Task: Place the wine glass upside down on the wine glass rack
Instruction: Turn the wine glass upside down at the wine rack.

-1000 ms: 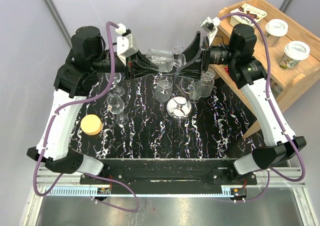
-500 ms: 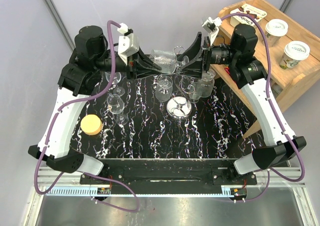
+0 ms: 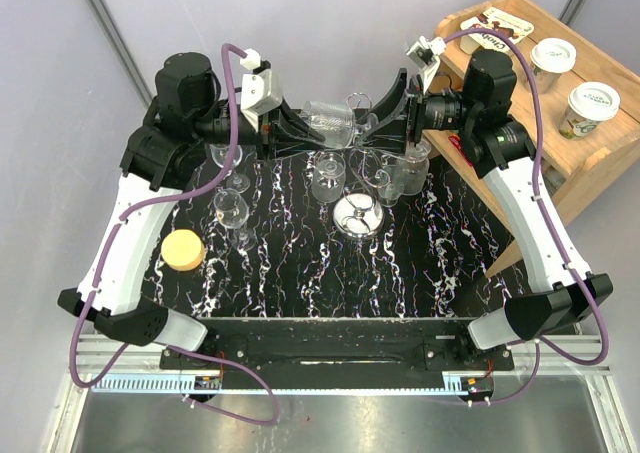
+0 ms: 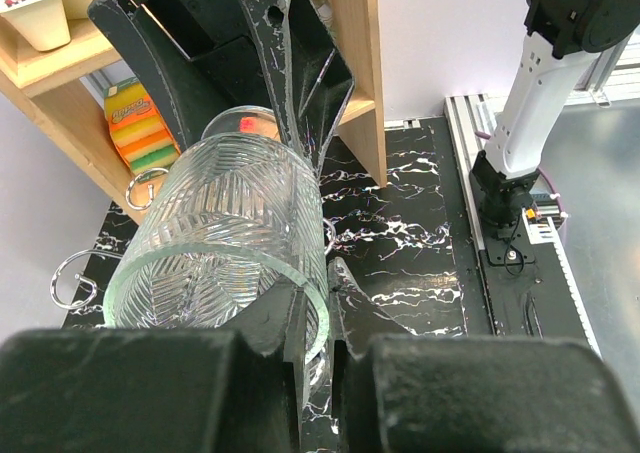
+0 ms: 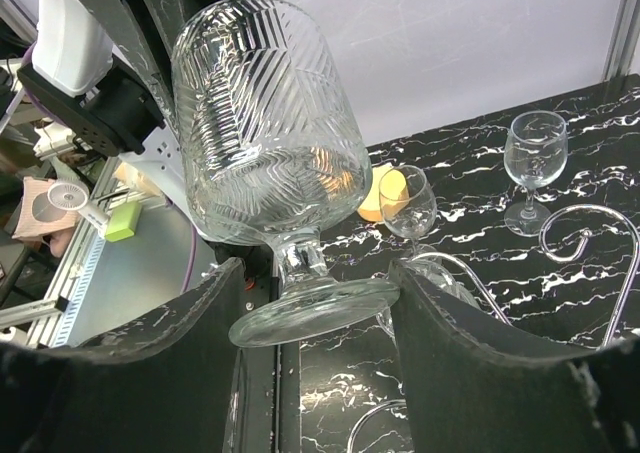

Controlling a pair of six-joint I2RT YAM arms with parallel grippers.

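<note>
**Wine glass held in the air between both arms, higher than the rack and on its near side**

Nearest the arm bases, the black marbled table point(image 3: 400, 273) carries a flat yellow disc point(image 3: 183, 250) on its left side. Farther in stands the wine glass rack point(image 3: 357, 213). Its round mirror base sits on the table right of centre, with chrome curls rising above it. Several empty stemmed glasses point(image 3: 327, 178) stand around it, some upside down just beside the rack and others upright toward the left edge.

High up, on the near side of the rack, the wine glass point(image 3: 330, 121) hangs in the air. It lies roughly on its side and is well apart from the rack. The mouth of its ribbed bowl faces the left arm and its base faces the right arm.

The left gripper point(image 3: 303, 127) has its fingers pressed together on the wall of the bowl at the rim point(image 4: 230, 273), pinching the glass there.

The right gripper point(image 3: 364, 125) has its fingers spread on either side of the foot point(image 5: 318, 311). The foot's edge lies close against both inner faces, but whether they press on it cannot be told.

Farthest, at the right, a wooden shelf point(image 3: 520, 103) bears lidded paper cups point(image 3: 552, 58).
</note>
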